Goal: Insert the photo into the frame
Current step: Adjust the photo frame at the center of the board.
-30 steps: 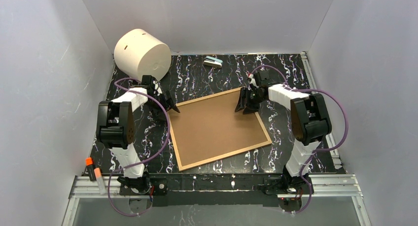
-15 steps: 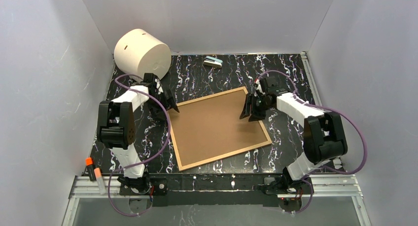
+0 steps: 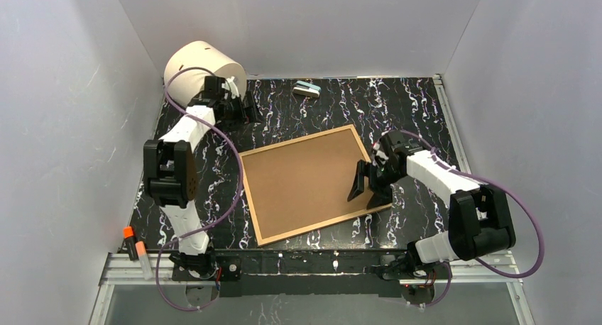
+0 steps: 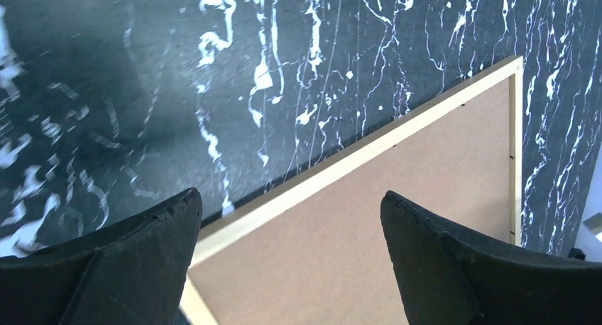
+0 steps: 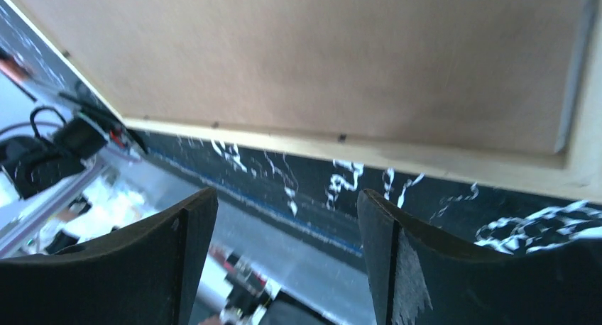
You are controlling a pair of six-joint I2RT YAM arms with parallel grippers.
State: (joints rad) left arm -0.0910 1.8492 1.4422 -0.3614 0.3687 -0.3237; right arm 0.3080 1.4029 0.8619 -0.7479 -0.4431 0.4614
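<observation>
Frame [image 3: 305, 183] brown back up; front face hidden.

Large light-wood picture frame [image 3: 312, 183] lies brown fibreboard back up on the black white-veined table [image 3: 419, 105]. Its front faces down, unseen, so I cannot tell what it holds. My right gripper [image 3: 364, 191] covers part of its right edge. Left wrist view: frame cut off at the bottom edge, table's left part blurred. Right wrist view: soft throughout, and the dark hardware [image 5: 71, 155] beyond the table's edge is unreadable. Small grey-blue object [image 3: 307, 89] at the far edge: a stapler.
</observation>
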